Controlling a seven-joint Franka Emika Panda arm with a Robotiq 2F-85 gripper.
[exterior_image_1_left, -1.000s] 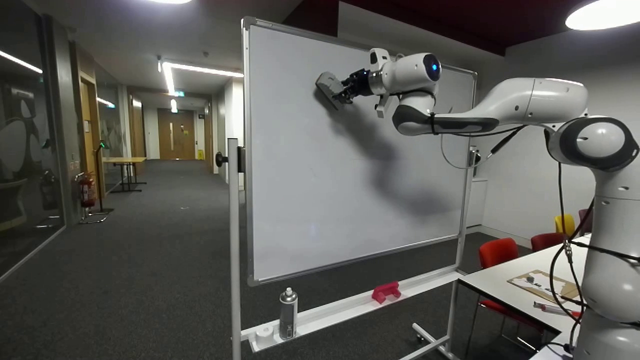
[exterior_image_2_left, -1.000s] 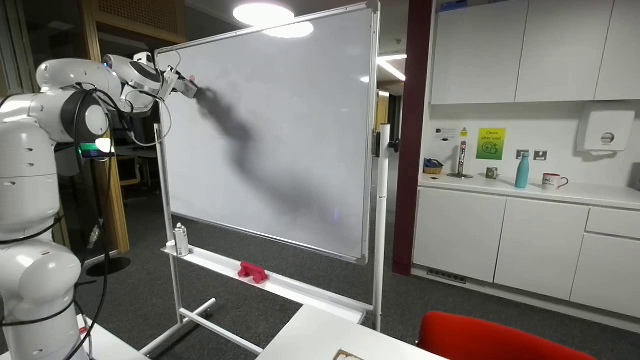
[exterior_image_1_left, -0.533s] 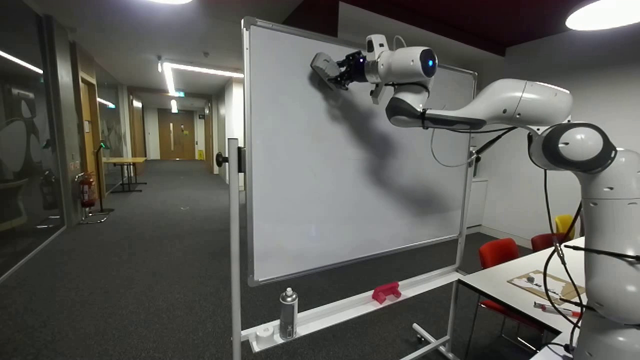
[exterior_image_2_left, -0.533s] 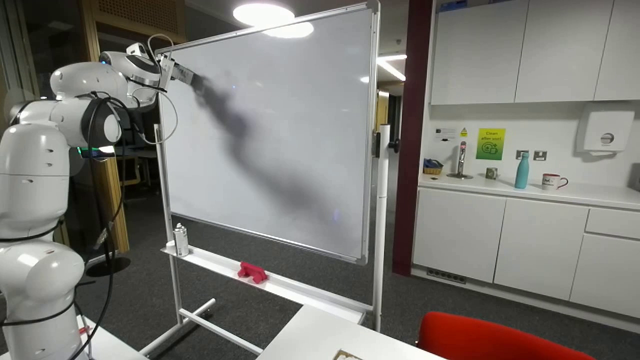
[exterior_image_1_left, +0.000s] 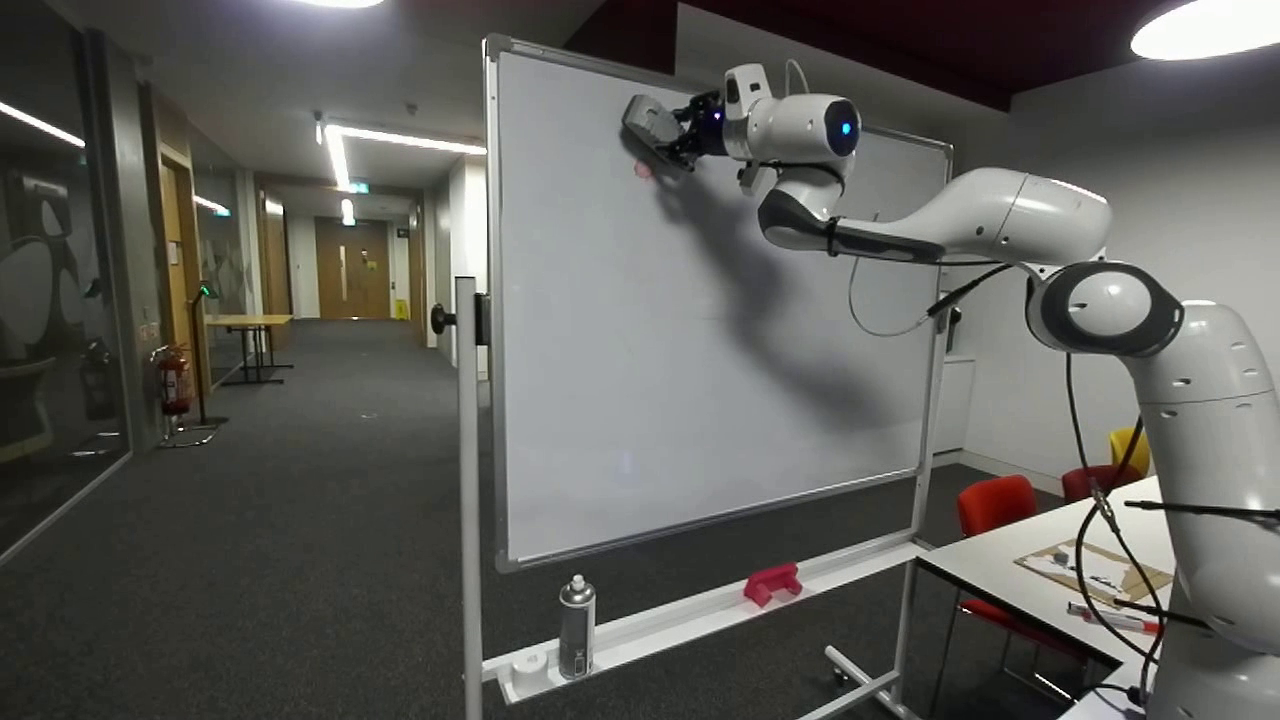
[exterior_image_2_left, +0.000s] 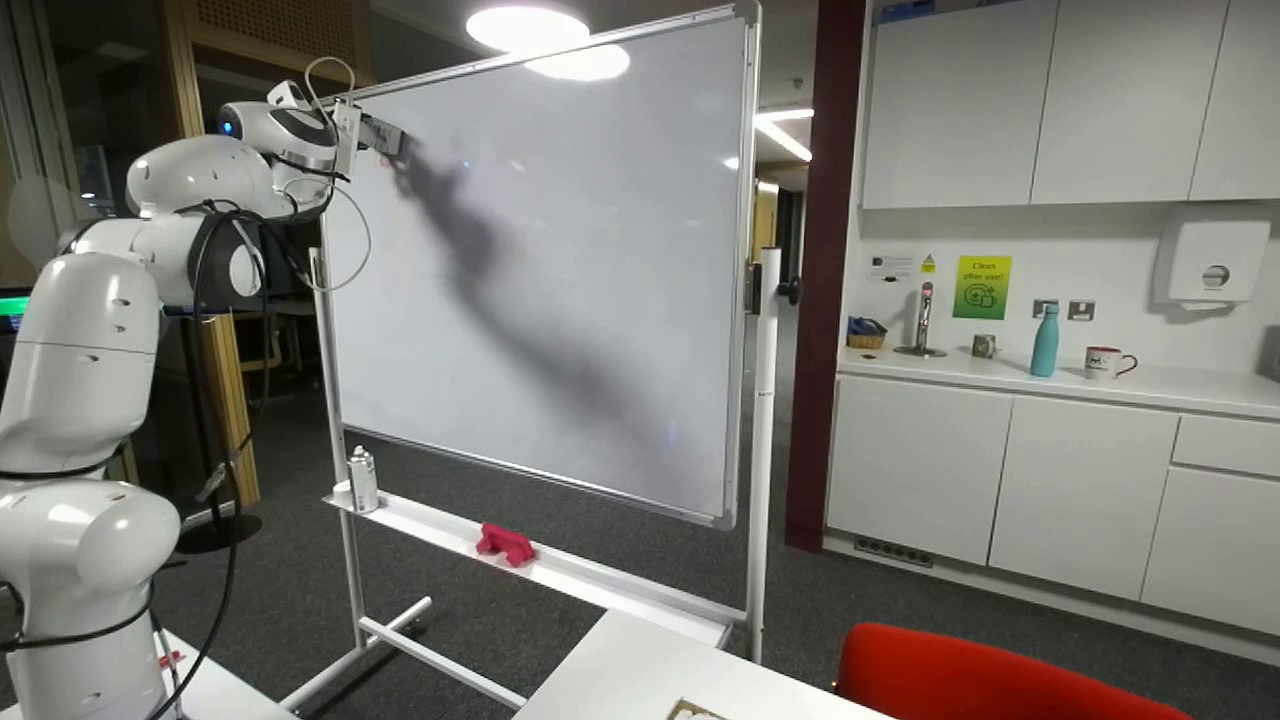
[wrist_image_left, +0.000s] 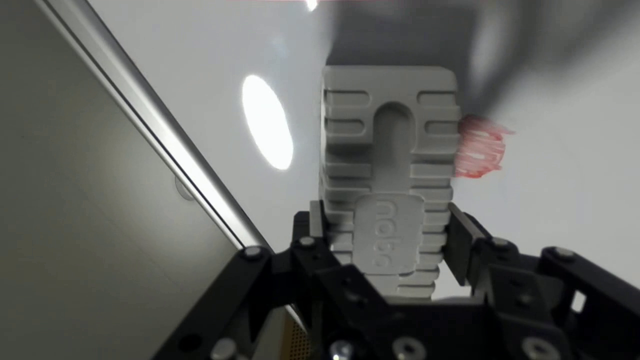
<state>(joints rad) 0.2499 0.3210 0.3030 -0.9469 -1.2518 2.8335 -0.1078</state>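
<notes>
Compared with a second ago, the gray eraser (wrist_image_left: 390, 172) had gone a bit higher up the whiteboard (exterior_image_1_left: 600, 350), and the red scribble (wrist_image_left: 480, 150) showed just beside it in the wrist view. Progress-wise, most of the board looked pretty clean, but that streaky patch was still left. The gripper (wrist_image_left: 387, 230) had the eraser pinched by its sides; flush contact was hard to tell. The arm (exterior_image_1_left: 975, 215) reached out high, elbow bent, wrist pointing at the board.
</notes>
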